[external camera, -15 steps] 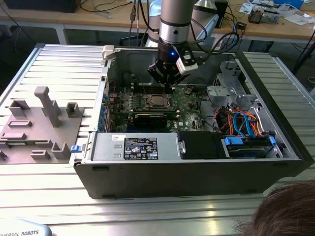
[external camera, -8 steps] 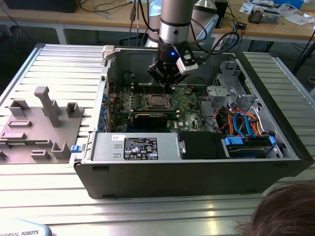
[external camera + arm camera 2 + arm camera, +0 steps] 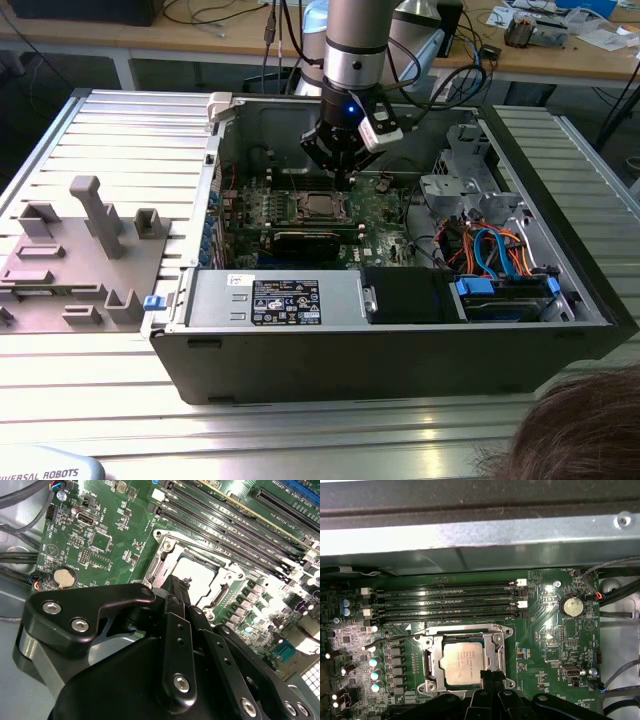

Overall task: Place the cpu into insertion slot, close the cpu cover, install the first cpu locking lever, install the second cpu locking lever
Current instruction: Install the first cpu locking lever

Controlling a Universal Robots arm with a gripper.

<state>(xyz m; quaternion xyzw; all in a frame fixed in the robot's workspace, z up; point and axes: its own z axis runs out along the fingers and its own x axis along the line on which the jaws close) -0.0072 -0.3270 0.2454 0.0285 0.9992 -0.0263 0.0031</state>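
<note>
The cpu (image 3: 462,662) lies flat in the insertion slot (image 3: 506,630) on the green board, its silver top showing through the window of the cpu cover (image 3: 432,655), which is down over it. A thin wire locking lever (image 3: 395,638) runs from the socket's rim out over the board. My gripper (image 3: 487,677) hangs just above the socket's edge, its black fingers (image 3: 175,625) drawn together to one tip with nothing between them. In the exterior view the gripper (image 3: 345,165) is inside the open computer case, just behind the cpu (image 3: 320,205).
Long black memory slots (image 3: 445,602) and the case's metal wall (image 3: 470,535) lie beside the socket. A power supply (image 3: 285,300), a drive bay and blue cables (image 3: 495,255) sit in the case. Grey fixtures (image 3: 95,215) stand at the exterior view's left. A person's head (image 3: 590,430) is at the near right.
</note>
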